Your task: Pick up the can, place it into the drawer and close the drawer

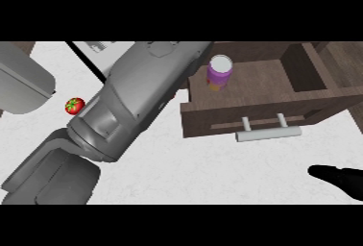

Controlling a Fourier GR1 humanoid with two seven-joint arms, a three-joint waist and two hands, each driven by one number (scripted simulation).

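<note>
The purple can (220, 73) with a white lid stands upright inside the open brown wooden drawer (297, 103), near its left wall. The drawer's front carries a silver bar handle (268, 134). My left forearm (131, 103) runs from the lower left up to the drawer's left edge, ending just left of the can; its hand is hidden past the forearm's end. Part of my right hand (339, 178) shows at the lower right edge, low over the counter, fingers straight and pointing left, holding nothing and well apart from the drawer.
A red tomato (74, 105) lies on the white counter (212, 168) left of my left forearm. A large grey rounded body (21, 81) fills the upper left. A dark-edged fixture (96, 48) sits at the top. Dark cabinet wood surrounds the drawer at upper right.
</note>
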